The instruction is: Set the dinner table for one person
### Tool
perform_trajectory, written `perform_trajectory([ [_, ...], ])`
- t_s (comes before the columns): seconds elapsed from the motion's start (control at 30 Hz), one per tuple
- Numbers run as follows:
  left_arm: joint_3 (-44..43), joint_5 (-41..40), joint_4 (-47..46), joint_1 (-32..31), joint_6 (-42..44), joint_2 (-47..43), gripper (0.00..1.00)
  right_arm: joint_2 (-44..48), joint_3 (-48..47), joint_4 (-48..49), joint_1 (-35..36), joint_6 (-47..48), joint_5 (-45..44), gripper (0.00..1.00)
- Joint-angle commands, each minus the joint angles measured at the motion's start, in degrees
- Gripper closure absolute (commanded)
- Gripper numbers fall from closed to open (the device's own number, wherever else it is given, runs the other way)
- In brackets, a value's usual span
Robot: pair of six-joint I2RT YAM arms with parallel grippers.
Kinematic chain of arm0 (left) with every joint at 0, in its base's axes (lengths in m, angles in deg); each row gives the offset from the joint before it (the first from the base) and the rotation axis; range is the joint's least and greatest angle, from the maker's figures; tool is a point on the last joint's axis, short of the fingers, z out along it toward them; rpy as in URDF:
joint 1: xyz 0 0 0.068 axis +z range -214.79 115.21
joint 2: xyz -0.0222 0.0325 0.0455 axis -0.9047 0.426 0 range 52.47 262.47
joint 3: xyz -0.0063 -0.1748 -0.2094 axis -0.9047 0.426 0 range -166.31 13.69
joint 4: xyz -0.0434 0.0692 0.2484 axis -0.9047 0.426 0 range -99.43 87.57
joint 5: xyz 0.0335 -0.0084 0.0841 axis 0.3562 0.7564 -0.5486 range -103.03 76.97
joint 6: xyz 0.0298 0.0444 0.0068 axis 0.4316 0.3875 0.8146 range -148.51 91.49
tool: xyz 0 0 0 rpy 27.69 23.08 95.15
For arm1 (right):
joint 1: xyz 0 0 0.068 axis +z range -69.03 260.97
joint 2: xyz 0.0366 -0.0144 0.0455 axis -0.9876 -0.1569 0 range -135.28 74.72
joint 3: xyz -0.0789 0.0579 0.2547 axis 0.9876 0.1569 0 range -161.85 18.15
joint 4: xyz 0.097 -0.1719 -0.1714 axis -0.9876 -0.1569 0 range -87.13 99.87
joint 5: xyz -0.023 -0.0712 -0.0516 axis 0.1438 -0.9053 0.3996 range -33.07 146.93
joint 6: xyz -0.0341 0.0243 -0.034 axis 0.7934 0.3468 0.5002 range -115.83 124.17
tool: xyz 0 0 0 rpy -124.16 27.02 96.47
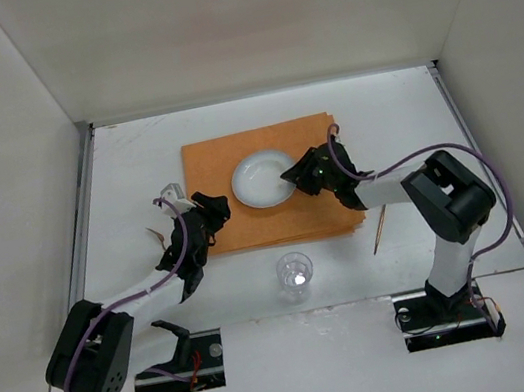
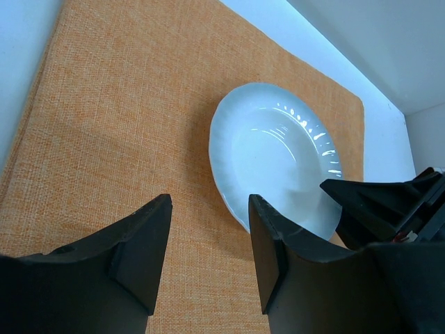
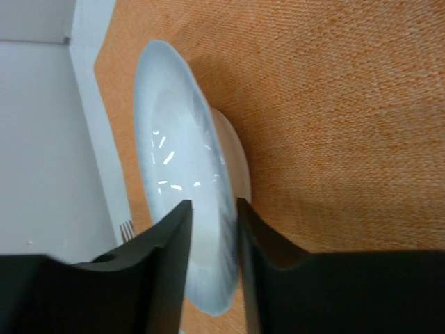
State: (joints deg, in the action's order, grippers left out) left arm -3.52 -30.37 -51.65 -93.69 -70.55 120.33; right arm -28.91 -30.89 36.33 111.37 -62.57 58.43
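White plate [image 2: 271,160] on orange placemat [image 2: 118,125]; left gripper [image 2: 208,223] jaws apart.

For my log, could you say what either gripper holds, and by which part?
The right gripper holds nothing, its jaws parted around the white plate's rim; the left gripper holds nothing.

fork [image 3: 126,227] — tines only, behind right gripper [image 3: 213,204]

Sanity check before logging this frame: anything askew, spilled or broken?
Nothing spilled or broken. One thin wooden stick lies slanted on the table off the placemat's near right corner; glass upright, plate rim between right gripper's parted jaws.
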Motion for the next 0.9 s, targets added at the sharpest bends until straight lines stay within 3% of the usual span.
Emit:
perform_trajectory([
  [0.0,0.1,-0.8,-2.7,-0.4,0.2,0.1,0.55,0.9,-1.0,4.6,0.8,-0.8,-0.3,0.57],
  [0.17,0.2,-0.6,-2.6,0.1,-0.2,-0.4,0.55,4.4,1.0,-0.5,0.9,2.1,0.1,0.46],
  [0.5,0.1,-1.0,-2.7,-0.7,0.0,0.3,0.55,23.8,10.5,-16.8,2.4,11.7,-4.0,0.42],
  [0.6,0.0,-0.4,-2.7,-0.7,-0.5,0.5,0.55,30.8,10.4,-22.6,5.1,17.6,-3.8,0.50],
  [0.73,-0.2,-0.5,-2.8,-0.8,-0.1,0.9,0.55,38.1,3.8,-39.1,13.0,29.2,-4.8,0.82],
  [0.8,-0.1,-0.2,-2.7,-0.4,-0.6,0.6,0.55,39.7,0.1,-47.6,17.6,34.5,-7.7,0.84],
  [0.87,0.0,-0.5,-2.8,-0.7,-0.4,0.3,0.55,40.1,-2.8,-54.5,22.7,38.8,-10.5,0.78],
])
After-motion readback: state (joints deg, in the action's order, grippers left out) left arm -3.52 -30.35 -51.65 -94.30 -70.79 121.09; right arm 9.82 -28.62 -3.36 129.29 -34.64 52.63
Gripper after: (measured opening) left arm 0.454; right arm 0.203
